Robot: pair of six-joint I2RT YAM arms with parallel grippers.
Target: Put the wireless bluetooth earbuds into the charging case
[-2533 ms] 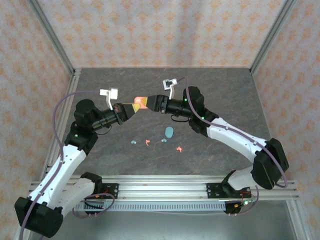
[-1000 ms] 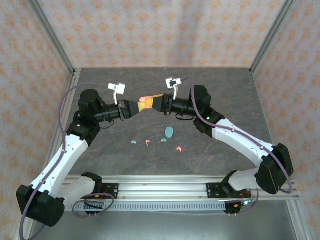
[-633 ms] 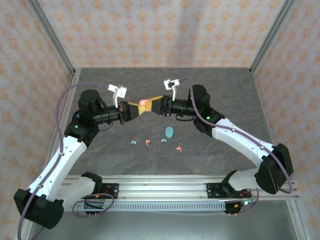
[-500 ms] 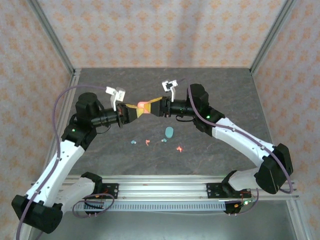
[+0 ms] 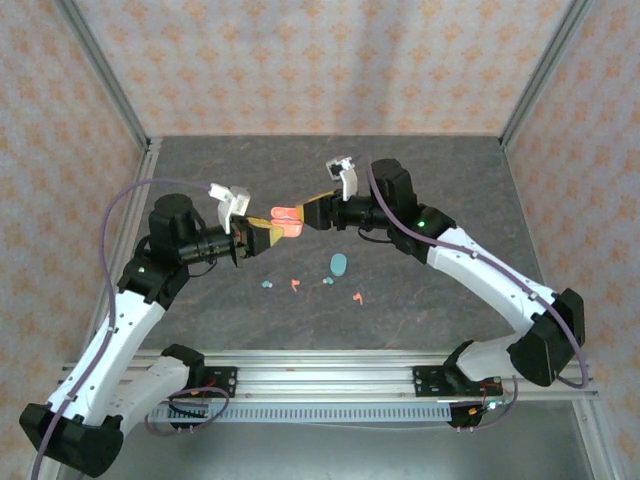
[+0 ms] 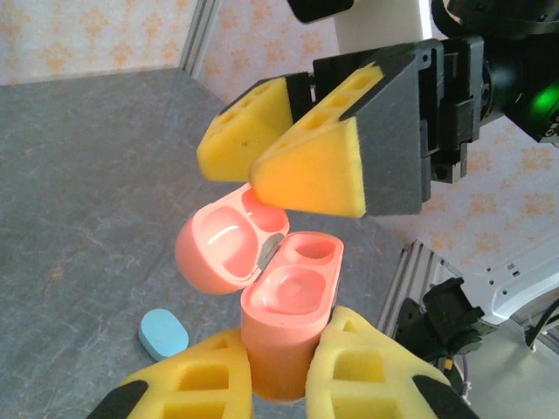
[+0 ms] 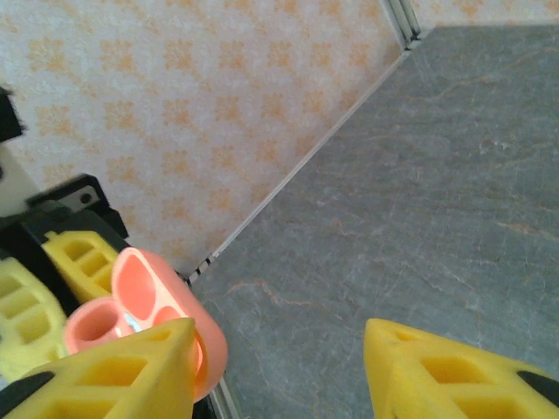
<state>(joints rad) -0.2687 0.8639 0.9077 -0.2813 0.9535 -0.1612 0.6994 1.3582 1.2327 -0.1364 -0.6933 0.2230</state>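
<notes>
The coral charging case point(image 5: 287, 218) hangs in the air over mid-table, its lid flipped open. My left gripper point(image 5: 265, 230) is shut on the case's lower body point(image 6: 281, 327), and both wells show empty. My right gripper point(image 5: 316, 209) stands open just right of the lid point(image 6: 225, 246), its foam fingers point(image 6: 307, 161) apart and holding nothing. In the right wrist view the case point(image 7: 166, 307) sits beside the left finger of the right gripper point(image 7: 279, 375). The earbuds lie on the table below: two teal point(image 5: 267, 285) point(image 5: 328, 281) and two coral point(image 5: 295, 285) point(image 5: 358, 297).
A light-blue pill-shaped case point(image 5: 339, 264) lies shut on the grey stone-pattern table point(image 5: 440, 180) near the earbuds, also in the left wrist view as the blue case point(image 6: 163, 333). Patterned walls and metal posts point(image 5: 110, 90) close the back and sides. An aluminium rail point(image 5: 320, 372) runs along the front.
The right gripper has opened and let go of the case. The case's lid now stands open. The left arm has drawn the case slightly down and left.
</notes>
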